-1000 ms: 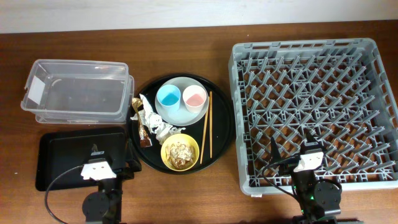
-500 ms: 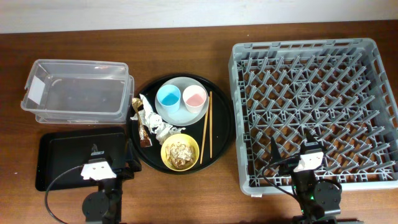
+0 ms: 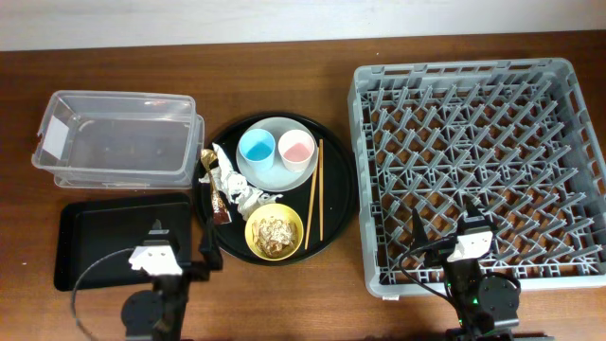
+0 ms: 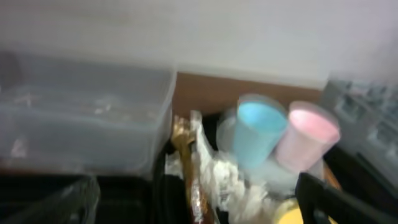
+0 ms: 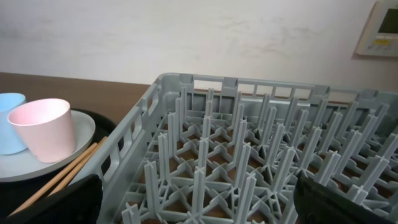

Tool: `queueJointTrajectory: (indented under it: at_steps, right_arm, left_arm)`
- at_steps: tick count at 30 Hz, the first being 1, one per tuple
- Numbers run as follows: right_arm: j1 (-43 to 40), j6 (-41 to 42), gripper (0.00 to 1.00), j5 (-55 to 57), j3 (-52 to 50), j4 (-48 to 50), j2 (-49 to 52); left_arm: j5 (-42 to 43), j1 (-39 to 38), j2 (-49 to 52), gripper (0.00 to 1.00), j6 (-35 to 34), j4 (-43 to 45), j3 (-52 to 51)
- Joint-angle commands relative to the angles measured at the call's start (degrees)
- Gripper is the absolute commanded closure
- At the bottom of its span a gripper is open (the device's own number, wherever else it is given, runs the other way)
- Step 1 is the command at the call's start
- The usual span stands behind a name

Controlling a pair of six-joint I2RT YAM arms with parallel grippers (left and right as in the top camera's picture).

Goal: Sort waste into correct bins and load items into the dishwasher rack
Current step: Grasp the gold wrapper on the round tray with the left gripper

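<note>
A dark brown wooden table stood against a plain off-white wall, evenly lit. A small pale panel hung on the wall.

Overhead: bright, even, diffuse light; tabletop carries only short, soft shadows; sharp except for the motion-blurred left gripper.
Left wrist: dimmer and heavily blurred; light-blue cup, pink cup and clear tub smeared, edges lost.
Right wrist: crisp; dishwasher rack evenly lit, wall flat and pale.
</note>
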Motion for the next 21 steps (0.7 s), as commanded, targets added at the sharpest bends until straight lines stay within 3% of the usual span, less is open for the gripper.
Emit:
queueJointTrajectory:
  at_steps: [1,3,8,10,11,12,13,18,19,20,21]
  right_arm:
    - [-0.42,0.04,0.02,-0.13,-0.42,-0.04,-0.26]
    - [-0.42,0.04,0.02,-0.11,-0.42,-0.04,-0.26]
    - [-0.42,0.04,0.02,-0.11,-0.42,-0.04,-0.26]
    - [-0.42,0.04,0.02,-0.11,-0.42,-0.04,-0.26]
    - [-0.42,0.04,0.01,-0.11,-0.42,-0.04,-0.26]
    - [-0.42,0.04,0.02,-0.11,-0.42,-0.04,-0.26]
    - [-0.42,0.04,0.01,-0.13,-0.42,-0.04,-0.26]
    - [-0.42,0.04,0.02,-0.13,-0.42,-0.04,-0.26]
    - [-0.42,0.04,0.02,-0.13,-0.42,-0.04,-0.26]
    - [-0.42,0.04,0.02,-0.11,-0.42,-0.04,-0.26]
    - [-0.42,0.04,0.02,-0.11,-0.42,-0.04,-0.26]
  left_arm:
    - [2.73,0.24,2.67,0.0,0.85,-9.88,16.81]
    - [2.75,0.24,10.12,0.0,0.85,-19.08,28.89]
    - [6.99,0.17,48.19,0.01,3.65,-54.49,68.76]
    - [9.75,0.17,58.51,0.01,3.69,-60.61,77.9]
    - [9.81,0.17,63.25,0.24,3.67,-63.12,80.32]
    - [9.79,0.2,66.2,0.83,3.65,-64.11,80.54]
    - [9.75,0.17,68.81,1.0,3.61,-65.37,80.24]
    - [2.86,-1.44,73.64,1.0,-3.08,-57.44,69.02]
    - [2.01,-2.16,73.64,0.96,-3.91,-54.73,65.85]
    - [1.42,-4.02,73.66,0.85,-4.57,-47.6,58.62]
    - [1.4,-4.81,73.66,0.84,-4.57,-44.7,56.04]
